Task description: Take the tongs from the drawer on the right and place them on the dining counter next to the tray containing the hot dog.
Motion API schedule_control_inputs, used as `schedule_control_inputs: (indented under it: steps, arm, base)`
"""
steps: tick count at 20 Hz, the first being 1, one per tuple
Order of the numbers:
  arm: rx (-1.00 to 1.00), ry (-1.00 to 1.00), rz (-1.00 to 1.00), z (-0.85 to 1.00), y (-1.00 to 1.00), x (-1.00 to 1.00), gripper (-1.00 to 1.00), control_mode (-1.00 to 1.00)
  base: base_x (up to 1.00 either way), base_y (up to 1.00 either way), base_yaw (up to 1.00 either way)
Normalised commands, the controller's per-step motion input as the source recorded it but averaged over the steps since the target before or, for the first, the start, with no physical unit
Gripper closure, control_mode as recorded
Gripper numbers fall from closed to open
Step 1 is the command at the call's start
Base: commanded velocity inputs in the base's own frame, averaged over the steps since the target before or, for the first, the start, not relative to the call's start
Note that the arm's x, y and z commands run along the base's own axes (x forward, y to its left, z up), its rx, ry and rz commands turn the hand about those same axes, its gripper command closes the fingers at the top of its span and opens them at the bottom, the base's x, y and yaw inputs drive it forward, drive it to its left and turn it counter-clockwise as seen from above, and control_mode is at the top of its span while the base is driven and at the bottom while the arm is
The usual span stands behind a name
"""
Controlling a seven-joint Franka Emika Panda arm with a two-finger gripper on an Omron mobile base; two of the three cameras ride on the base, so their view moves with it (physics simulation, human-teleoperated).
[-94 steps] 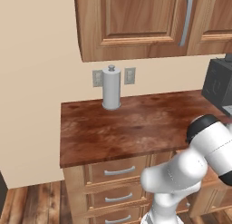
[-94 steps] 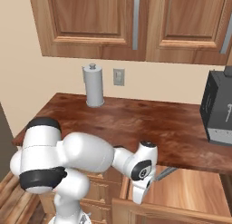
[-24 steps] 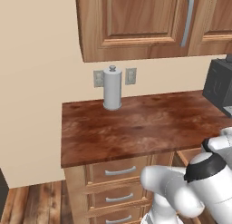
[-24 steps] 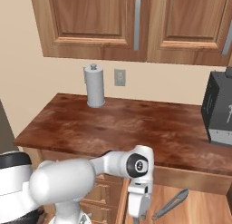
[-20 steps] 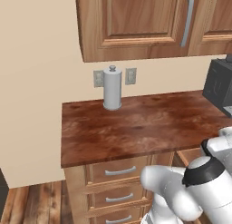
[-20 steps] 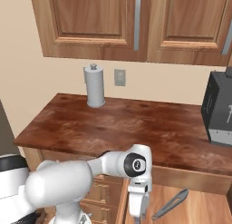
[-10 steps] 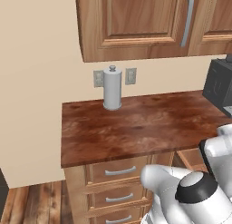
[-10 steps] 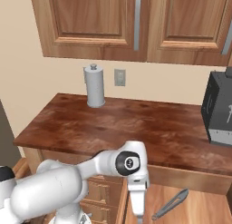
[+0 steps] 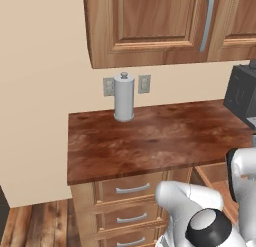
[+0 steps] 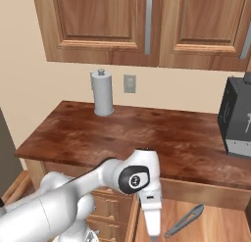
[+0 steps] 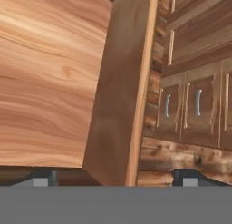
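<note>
Tongs [image 10: 184, 220] lie ungrasped in the open drawer [image 10: 220, 226]; gripper [image 11: 115, 175], fingers spread, must likely shift over them.

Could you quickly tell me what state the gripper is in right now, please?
Gripper: open and holding nothing; its fingertips stand wide apart over the drawer.

A grey paper-towel holder [image 9: 124, 97] stands at the far edge of the bench [image 9: 155, 141], beside a wall outlet [image 10: 129, 83]. A black appliance [image 10: 237, 119] sits at the right end
</note>
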Motion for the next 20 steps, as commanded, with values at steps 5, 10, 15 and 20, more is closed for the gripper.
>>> schedule_control_inputs:
  steps: [5, 10, 15, 20]
  arm:
    - [0.11, -0.13, 0.12, 0.17, 0.0, 0.17, -1.0, -1.0]
    - [0.06, -0.1, 0.11, 0.09, 0.0, 0.25, -1.0, -1.0]
    - [0.0, -0.07, 0.05, 0.0, 0.0, 0.36, -1.0, -1.0]
    - [0.0, -0.1, 0.04, -0.01, 0.0, 0.39, -1.0, -1.0]
  base:
    - [0.0, 0.0, 0.0]
    - [0.0, 0.0, 0.0]
    - [0.0, 0.0, 0.0]
    - [0.0, 0.0, 0.0]
